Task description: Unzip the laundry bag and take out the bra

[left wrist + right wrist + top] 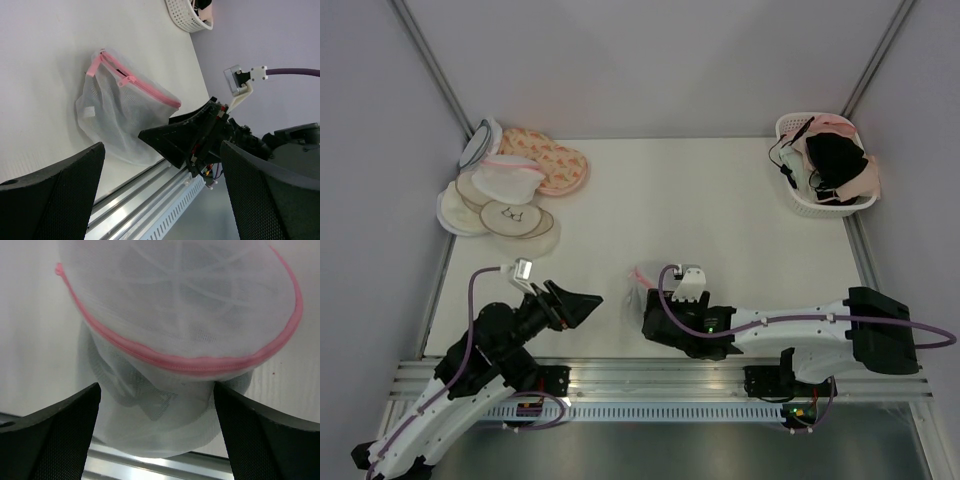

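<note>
The left jaws stand wide open and hold nothing. The right jaws are also spread wide, and the laundry bag [180, 315] bulges between their black fingers [50, 435]; we cannot tell if they press the mesh. The table [720, 200] is white and matte, closed in by pale lilac walls [650, 60], with a metal rail [650, 375] at the near edge. The bag lies near this edge, just in front of the right jaws, while the left jaws point at it from the left, a little apart. It is a dome of thin, see-through white mesh with a pink zipper [150, 90] around the rim. Something pale grey shows through the mesh.
</note>
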You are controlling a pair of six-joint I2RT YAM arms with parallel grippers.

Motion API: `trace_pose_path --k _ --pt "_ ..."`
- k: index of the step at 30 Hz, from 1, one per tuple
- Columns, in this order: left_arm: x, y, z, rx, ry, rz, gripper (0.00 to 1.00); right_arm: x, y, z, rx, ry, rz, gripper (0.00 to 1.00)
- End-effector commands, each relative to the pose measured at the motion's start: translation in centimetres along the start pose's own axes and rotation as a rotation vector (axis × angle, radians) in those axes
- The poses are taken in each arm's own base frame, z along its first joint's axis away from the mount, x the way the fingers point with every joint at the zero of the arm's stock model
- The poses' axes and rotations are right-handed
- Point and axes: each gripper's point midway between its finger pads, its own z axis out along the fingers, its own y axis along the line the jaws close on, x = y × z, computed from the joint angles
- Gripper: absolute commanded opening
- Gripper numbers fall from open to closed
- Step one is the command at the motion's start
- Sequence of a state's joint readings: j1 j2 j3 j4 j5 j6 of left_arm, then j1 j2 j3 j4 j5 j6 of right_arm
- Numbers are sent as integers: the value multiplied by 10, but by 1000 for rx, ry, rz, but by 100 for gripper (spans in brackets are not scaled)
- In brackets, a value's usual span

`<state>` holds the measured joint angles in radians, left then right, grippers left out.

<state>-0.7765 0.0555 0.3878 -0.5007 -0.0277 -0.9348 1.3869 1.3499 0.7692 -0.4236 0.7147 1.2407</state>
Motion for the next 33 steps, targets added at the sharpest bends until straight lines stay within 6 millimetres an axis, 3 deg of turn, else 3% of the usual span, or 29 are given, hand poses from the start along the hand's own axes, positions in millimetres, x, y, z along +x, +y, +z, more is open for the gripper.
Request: trace_pose_path --k 1,8,10,11,12,17,18,19,20,21,22,23,25,26,27,29,33 --pt "0 5 -4 -21 -10 -21 100 -2 -26 5 149 -50 29 98" --pt "2 7 -5 -23 -8 -32 100 -6 -67 9 278 -132 -45 74" --pt "2 7 -5 -21 -5 -33 99 -8 -77 12 303 -150 -72 44" --pt "0 3 -9 3 -19 -34 99 -8 -81 13 315 -151 -101 12" --pt "0 2 -10 10 -17 -38 100 -12 -87 15 337 -161 -116 1" --pt "10 8 -2 4 4 -77 100 -44 -101 18 413 -240 -268 0" --pt "9 -2 3 58 5 -85 100 -48 -101 18 412 -254 -285 0" --pt "14 -7 6 91 26 -118 100 -52 -106 18 424 -255 -343 1" --pt "28 3 17 72 70 -135 100 -60 -99 19 387 -283 -315 0" --pt "39 6 24 61 122 -149 100 -58 -105 21 384 -279 -329 0" --pt "39 2 31 89 118 -171 100 -63 -111 22 389 -267 -376 0" --pt "41 3 36 86 124 -177 100 -68 -98 24 311 -272 -307 0" --pt "41 5 52 78 114 -173 100 -66 -117 30 295 -250 -350 0" --pt "40 6 59 76 107 -173 100 -78 -101 28 199 -288 -288 0" --pt "36 4 65 84 87 -159 100 -64 -106 32 143 -244 -306 0" --pt "31 0 82 85 75 -144 100 -76 -101 28 72 -285 -262 0" --pt "24 -20 112 131 89 -137 100 -69 -94 25 -30 -234 -265 0"
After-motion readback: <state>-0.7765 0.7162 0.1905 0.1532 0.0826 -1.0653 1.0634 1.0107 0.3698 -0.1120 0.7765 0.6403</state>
